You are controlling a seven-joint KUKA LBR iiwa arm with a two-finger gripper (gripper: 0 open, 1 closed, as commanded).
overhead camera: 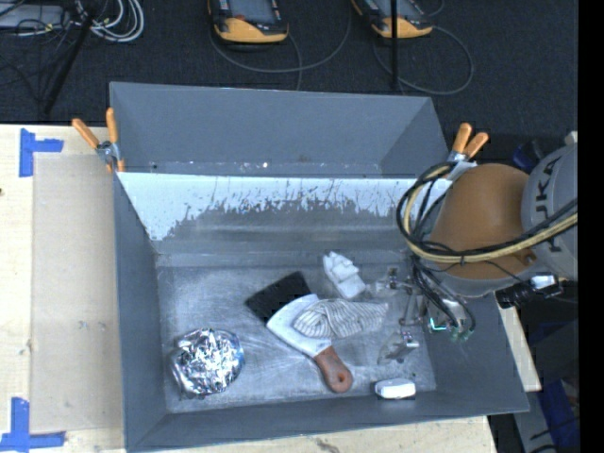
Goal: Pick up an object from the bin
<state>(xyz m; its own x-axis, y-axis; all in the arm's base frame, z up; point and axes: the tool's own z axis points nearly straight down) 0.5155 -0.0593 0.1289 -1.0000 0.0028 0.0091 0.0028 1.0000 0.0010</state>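
From the middle of the bin (189,291) floor, bare metal lies open from 9 to 11 o'clock, up to the sloping wall. A crumpled foil ball (208,361) fills the 8 o'clock corner. The middle is crowded by a black flat block (276,295), a brown-handled white spatula (288,328) and a striped cloth (342,319). A white crumpled lump (343,274) sits at 1 o'clock and a small white oblong (394,390) at 4, with the tool (404,338) at 3.

This looks like a robotics lab. A robot arm (486,217) trailing cables leans over a grey metal bin (274,130). Loose wires (115,12) and two orange-and-black handheld units (247,15) lie on the dark carpet (528,55) behind.
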